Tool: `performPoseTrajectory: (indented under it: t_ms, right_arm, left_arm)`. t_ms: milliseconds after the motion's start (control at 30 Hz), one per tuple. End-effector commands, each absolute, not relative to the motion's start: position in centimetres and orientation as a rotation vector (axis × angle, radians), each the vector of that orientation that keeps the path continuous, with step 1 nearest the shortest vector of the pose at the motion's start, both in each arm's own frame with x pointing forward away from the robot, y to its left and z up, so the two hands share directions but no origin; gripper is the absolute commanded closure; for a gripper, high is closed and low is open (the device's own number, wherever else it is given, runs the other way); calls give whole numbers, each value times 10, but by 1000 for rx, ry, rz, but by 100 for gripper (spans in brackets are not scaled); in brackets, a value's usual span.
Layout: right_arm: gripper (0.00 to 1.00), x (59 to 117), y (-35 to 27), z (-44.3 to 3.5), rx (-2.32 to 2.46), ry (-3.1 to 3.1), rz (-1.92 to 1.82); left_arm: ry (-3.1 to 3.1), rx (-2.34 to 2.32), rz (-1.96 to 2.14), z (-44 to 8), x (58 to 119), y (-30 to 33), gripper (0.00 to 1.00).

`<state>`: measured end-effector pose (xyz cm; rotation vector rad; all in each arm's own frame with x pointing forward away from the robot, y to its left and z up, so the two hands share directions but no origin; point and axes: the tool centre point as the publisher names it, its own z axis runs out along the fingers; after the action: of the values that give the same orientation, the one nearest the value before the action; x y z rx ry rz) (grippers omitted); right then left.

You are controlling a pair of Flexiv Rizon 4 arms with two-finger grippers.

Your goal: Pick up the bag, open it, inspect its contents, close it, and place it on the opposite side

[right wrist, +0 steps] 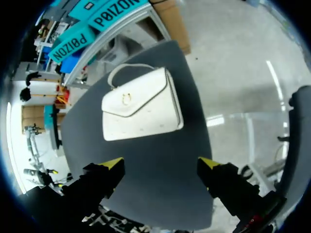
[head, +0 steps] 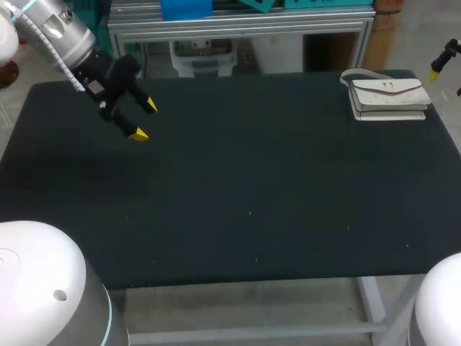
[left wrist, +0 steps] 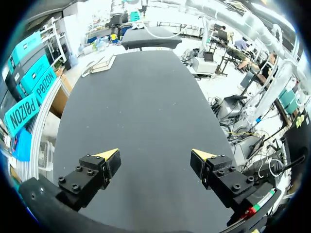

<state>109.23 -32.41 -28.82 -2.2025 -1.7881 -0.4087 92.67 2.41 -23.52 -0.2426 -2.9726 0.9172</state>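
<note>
Item: white envelope-flap handbag (head: 389,97) lying flat at the dark surface's (head: 238,194) 2 o'clock corner; right hand (right wrist: 160,164) facing it and left hand (head: 142,120) at 10 o'clock both wide open, empty; risk: a skewed grasp could nudge it off the adjacent edge.

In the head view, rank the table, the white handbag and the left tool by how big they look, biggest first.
1. Black table: by far the largest.
2 and 3, unranked: the white handbag and the left tool look about alike. The tool is above the table and nearer the camera, so I won't order them.
</note>
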Motion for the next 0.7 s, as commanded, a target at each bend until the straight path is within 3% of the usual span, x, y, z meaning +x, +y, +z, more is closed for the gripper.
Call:
performPoseTrajectory:
  t_ms: [33,333,700]
  right_arm:
    - [0,1107,-331,-300,-2158,-1764,-404]
    - [0,1121,-333,-319,-2134,-1743,-433]
    - [0,1138,-341,-338,-2089,-1684,-481]
  left_arm:
    - [-2991,-467,997,-246,924,21,0]
    - [-3089,-204,1054,-263,943,10,0]
    - [-3089,-204,1054,-263,943,10,0]
